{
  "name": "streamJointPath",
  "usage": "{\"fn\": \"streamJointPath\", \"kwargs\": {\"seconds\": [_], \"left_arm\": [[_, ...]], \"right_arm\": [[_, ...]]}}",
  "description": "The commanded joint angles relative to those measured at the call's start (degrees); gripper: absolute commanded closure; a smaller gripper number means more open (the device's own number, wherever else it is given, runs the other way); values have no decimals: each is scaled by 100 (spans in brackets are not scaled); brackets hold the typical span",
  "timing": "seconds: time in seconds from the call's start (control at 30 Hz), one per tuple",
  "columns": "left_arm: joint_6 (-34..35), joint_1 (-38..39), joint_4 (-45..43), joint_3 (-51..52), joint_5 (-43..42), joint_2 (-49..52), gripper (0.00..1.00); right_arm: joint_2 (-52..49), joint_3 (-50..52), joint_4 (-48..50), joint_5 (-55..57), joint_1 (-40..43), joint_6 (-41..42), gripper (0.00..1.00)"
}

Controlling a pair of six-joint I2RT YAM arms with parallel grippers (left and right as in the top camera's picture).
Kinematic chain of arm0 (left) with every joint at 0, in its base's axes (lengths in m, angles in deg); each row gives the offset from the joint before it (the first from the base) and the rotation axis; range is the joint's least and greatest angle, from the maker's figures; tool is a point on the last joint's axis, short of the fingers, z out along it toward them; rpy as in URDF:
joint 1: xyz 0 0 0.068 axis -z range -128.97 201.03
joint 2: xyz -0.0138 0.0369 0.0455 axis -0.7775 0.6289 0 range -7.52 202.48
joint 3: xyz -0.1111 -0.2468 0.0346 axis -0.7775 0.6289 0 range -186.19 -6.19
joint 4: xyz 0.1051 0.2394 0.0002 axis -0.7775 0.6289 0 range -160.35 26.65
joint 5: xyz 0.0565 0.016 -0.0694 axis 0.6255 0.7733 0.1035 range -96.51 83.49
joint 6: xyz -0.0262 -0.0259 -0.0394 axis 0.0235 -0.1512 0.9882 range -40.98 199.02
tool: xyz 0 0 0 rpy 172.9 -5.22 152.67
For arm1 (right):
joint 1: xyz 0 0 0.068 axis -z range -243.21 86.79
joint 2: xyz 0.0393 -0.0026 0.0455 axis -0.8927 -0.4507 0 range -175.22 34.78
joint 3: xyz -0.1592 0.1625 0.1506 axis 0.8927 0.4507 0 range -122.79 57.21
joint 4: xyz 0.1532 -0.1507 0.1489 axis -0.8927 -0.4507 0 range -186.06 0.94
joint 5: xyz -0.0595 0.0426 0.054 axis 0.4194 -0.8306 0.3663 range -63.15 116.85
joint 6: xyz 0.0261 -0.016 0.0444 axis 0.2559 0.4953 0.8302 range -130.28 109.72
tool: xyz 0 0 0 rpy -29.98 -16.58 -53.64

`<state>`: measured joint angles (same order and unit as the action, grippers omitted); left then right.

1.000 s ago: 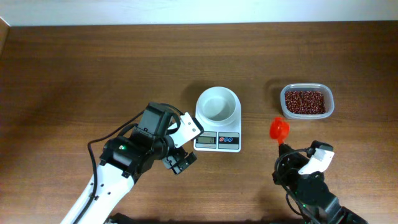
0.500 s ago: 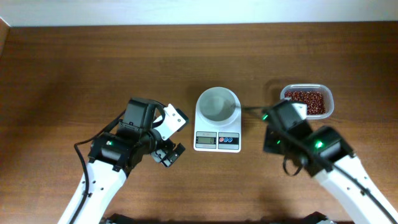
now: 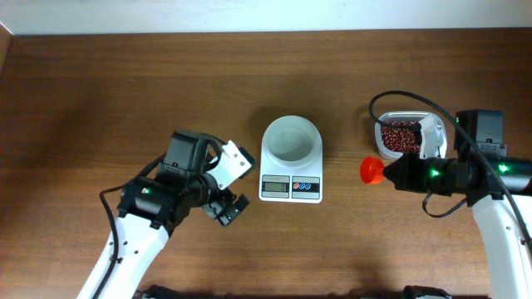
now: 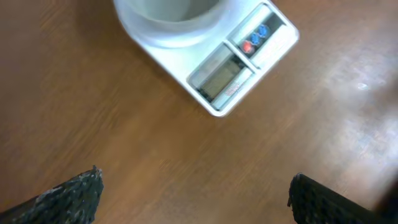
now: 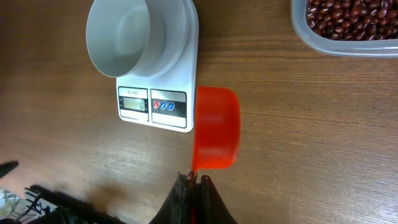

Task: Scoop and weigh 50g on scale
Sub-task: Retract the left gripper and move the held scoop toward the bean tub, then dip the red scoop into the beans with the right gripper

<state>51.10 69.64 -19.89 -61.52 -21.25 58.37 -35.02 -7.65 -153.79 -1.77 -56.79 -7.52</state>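
The left gripper (image 3: pixel 231 209) hung over the wooden table (image 3: pixel 100 91), jaws spread wide, gripping nothing. To its right sat the scale (image 3: pixel 290 188) with its white bowl (image 3: pixel 291 138). Further right, the closed right gripper (image 5: pixel 193 186) pinched a red scoop (image 5: pixel 216 127) by its handle, near the red-brown beans (image 5: pixel 348 15) in their clear tub (image 5: pixel 348 51).

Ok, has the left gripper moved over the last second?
Yes. The left gripper has drawn leftward, away from the scale; the gap between them is wider now.
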Motion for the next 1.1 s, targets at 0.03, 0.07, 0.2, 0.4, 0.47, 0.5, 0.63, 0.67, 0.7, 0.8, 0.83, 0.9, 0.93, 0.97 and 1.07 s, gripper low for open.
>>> {"fn": "streamJointPath", "kwargs": {"seconds": [0.03,0.07,0.2,0.4,0.47,0.5,0.63,0.67,0.7,0.8,0.83,0.9,0.93,0.97,1.07], "left_arm": [[-811,-122,378,-286,-232,-184,1],[-813,-247,385,-286,-153,-186,1],[-765,-581,310,-286,-286,-186,1],[-769,-577,304,-286,-841,-186,1],[-769,-577,304,-286,-756,-186,1],[-769,-577,304,-286,-730,-186,1],[-772,-577,291,-284,-691,-184,1],[-772,-577,251,-284,-527,-184,1],[-772,-577,251,-284,-472,-184,1],[-769,-577,260,-284,-476,-184,1],[-769,-577,260,-284,-476,-184,1],[-769,-577,260,-284,-476,-184,1],[-769,-577,260,-284,-476,-184,1],[-769,-577,260,-284,-476,-184,1],[-769,-577,260,-284,-476,-184,1]], "right_arm": [[4,-61,0,-92,37,-66,96],[4,-61,2,-68,37,-68,96],[4,-61,2,-70,37,-66,96],[4,-61,22,-68,37,-66,96],[4,-61,24,-68,37,-68,96],[4,-61,24,-68,37,-68,96],[4,-61,22,83,37,-66,96],[4,-61,22,79,37,-66,96],[4,-61,22,79,37,-66,96],[4,-61,22,81,37,-66,96],[4,-61,22,81,37,-66,96],[4,-61,52,81,37,-66,96],[4,-61,129,278,37,-66,96],[4,-61,278,544,37,-63,96],[4,-61,994,1714,37,-66,96]]}}
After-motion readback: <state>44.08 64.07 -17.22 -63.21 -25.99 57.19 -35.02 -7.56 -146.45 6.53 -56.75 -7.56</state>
